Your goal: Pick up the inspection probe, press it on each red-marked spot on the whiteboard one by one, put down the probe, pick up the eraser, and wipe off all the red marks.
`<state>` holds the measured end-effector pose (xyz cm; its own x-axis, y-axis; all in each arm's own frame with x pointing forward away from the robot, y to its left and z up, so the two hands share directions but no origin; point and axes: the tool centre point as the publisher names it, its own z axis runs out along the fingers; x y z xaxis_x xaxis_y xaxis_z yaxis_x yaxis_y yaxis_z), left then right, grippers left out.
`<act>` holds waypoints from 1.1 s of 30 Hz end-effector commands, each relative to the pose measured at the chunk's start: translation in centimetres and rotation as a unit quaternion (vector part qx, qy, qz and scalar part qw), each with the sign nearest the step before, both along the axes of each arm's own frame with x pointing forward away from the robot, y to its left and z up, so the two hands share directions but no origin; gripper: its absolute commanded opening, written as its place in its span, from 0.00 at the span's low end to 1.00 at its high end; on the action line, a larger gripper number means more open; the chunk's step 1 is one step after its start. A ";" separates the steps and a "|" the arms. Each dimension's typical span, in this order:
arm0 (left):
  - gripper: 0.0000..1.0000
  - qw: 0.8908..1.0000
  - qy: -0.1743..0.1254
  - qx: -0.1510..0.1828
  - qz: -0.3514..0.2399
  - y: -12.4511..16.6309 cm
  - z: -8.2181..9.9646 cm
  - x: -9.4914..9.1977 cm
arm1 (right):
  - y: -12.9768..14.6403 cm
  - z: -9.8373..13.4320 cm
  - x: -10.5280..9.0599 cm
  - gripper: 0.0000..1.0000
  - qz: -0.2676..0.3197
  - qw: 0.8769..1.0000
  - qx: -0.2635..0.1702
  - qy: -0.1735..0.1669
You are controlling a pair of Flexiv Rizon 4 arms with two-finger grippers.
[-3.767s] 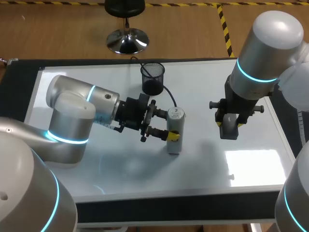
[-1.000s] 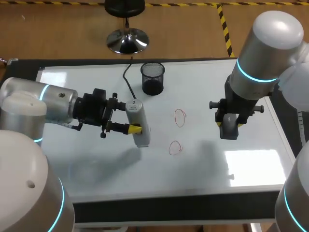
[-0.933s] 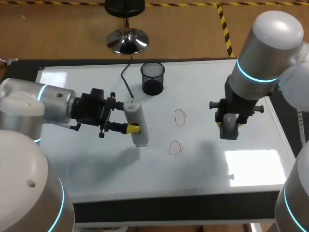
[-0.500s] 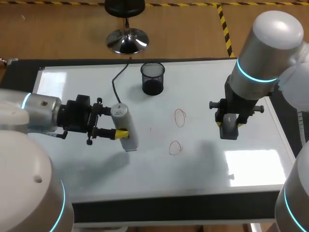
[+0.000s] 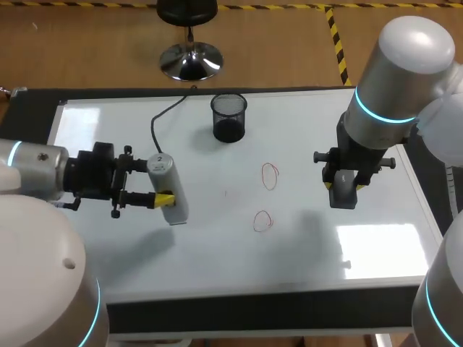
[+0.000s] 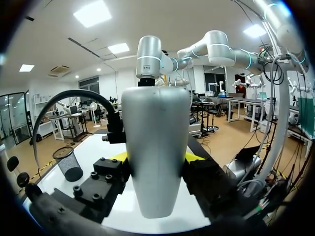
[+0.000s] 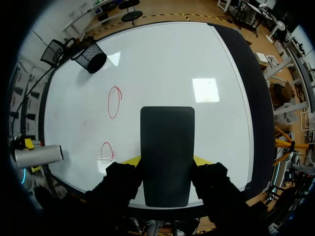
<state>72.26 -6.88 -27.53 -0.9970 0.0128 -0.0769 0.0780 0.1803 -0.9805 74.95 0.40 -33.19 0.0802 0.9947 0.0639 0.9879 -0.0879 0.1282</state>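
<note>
At the left of the whiteboard (image 5: 217,260), left gripper (image 5: 162,196) clenched on the inspection probe (image 5: 166,181); its cable (image 5: 160,119) trails toward the far edge. Right gripper (image 5: 343,194), over the board's right, grips the eraser (image 7: 167,147) from two sides. Between them: far red mark (image 5: 270,176), near red mark (image 5: 262,220), both unwiped. Black mesh cup (image 5: 229,118) stands far-centre.

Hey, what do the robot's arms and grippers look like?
Both arms are fat, rounded silver-grey segments; the left arm and right arm each carry a glowing cyan ring at a joint. The left gripper and right gripper are black and blocky, with visible bolts and two yellow-tipped fingers.
</note>
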 end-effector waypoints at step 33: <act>0.00 1.000 -0.004 0.013 0.025 3.0 1.1 -2.1 | -0.1 0.0 0.0 0.00 0.000 1.000 0.001 0.000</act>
